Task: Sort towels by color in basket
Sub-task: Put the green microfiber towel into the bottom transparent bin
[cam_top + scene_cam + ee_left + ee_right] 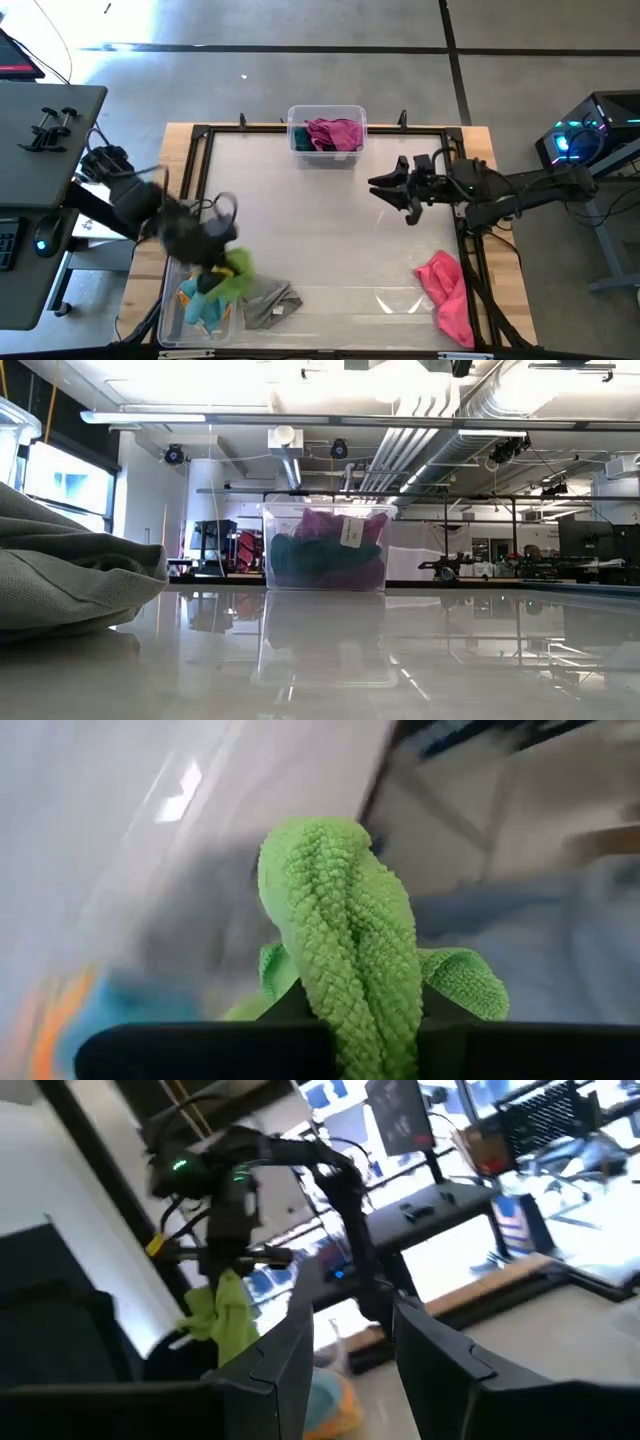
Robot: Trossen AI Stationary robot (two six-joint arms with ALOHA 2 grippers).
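Observation:
My left gripper (pixel 220 238) hovers over the table's near left part, shut on a lime towel (pixel 345 935), which also shows in the right wrist view (pixel 225 1315). Below it stands a clear bin (pixel 172 322) with cyan (pixel 205 305) and orange (pixel 186 296) towels in it. A grey towel (pixel 270 302) lies crumpled on the table beside that bin. A pink towel (pixel 446 292) lies at the near right. A second clear bin (pixel 327 112) at the far edge holds magenta (pixel 335 132) and dark green (pixel 299 136) towels. My right gripper (pixel 350 1335) is open in the air at the right, holding nothing. My left gripper pinches a bunched fold of the lime towel (pixel 360 1010) between its two fingers, coming from above and slanting down. The rest of the towel hangs slack below the fingers (pixel 228 1330). My right finger hides its lower end, so whether it touches the bin cannot be told.
A dark frame (pixel 205 150) runs along the tabletop's edges. The middle of the table (pixel 330 240) is glossy bare surface. In the low view the grey towel (pixel 70 575) fills the left foreground and the far bin (pixel 325 550) stands mid-picture. Desks and equipment flank the table.

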